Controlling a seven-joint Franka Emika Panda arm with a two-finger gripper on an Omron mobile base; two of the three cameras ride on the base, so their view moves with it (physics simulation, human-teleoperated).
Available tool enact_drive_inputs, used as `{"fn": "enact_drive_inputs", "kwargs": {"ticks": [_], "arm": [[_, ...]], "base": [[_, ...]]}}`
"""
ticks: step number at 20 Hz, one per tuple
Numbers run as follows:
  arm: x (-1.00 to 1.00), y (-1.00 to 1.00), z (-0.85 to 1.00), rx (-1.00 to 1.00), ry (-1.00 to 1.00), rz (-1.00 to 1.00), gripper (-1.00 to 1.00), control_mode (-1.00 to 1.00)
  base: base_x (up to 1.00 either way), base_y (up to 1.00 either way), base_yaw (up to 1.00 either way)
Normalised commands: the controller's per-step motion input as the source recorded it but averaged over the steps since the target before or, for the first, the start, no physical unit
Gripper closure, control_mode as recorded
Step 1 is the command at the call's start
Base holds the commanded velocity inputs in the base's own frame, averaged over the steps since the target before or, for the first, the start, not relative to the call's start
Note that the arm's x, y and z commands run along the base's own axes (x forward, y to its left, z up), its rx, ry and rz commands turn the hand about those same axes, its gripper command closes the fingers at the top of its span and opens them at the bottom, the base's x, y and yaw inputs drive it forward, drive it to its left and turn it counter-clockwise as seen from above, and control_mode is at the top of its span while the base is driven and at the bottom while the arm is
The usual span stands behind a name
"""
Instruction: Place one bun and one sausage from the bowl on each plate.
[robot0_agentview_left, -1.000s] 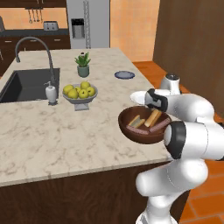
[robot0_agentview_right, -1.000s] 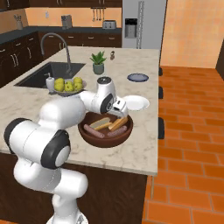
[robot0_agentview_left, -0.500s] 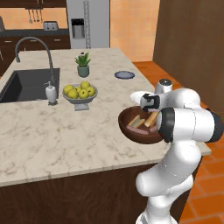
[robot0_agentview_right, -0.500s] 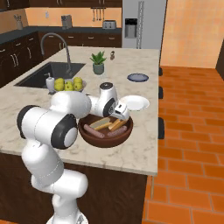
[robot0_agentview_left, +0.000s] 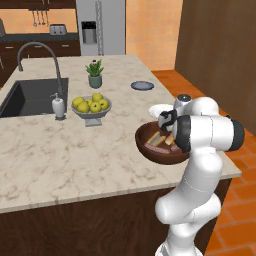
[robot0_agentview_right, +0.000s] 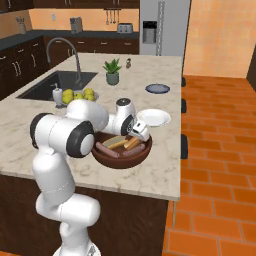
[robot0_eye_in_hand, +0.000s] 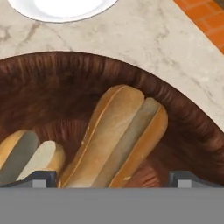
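Gripper (robot0_eye_in_hand: 112, 177) was held with its fingers spread wide just above a tan-golden split bun (robot0_eye_in_hand: 114, 138) inside the wide dark-brown wooden bowl (robot0_eye_in_hand: 183, 118); nothing was gripped.

My gripper (robot0_eye_in_hand: 112, 177) hangs just over bowl (robot0_eye_in_hand: 183, 118), finger tips (robot0_eye_in_hand: 39, 177) set wide, nothing between them. Split bun (robot0_eye_in_hand: 116, 135) lies tilted in bowl straight ahead of me, pale cut face showing along its right side, golden crust on left. Second bun (robot0_eye_in_hand: 26, 155) at lower left, partly cut off by frame edge, cut face also showing. Bowl's dark wood wall curves around both. Beyond bowl, marble counter (robot0_eye_in_hand: 144, 39). White plate (robot0_eye_in_hand: 61, 8) at far edge, apart from bowl rim. Orange brick floor (robot0_eye_in_hand: 208, 17) past counter edge at upper right.
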Motion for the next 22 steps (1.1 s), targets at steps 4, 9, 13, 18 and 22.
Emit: {"fn": "enact_drive_inputs", "kwargs": {"ticks": [4, 9, 13, 18, 22], "arm": [[0.06, -0.03, 0.0, -0.04, 0.1, -0.22, -1.0, -1.0], [0.2, 0.01, -0.01, -0.01, 0.04, -0.06, -1.0, -1.0], [0.12, 0.0, -0.21, -0.06, 0.02, -0.07, -1.0, -1.0], [0.11, -0.01, -0.23, -0.05, 0.0, -0.05, -1.0, -1.0], [0.0, -0.04, -0.15, -0.01, 0.0, 0.0, -1.0, -1.0]], "base": [[0.0, 0.0, 0.0], [0.0, 0.0, 0.0], [0.0, 0.0, 0.0], [0.0, 0.0, 0.0], [0.0, 0.0, 0.0]]}}
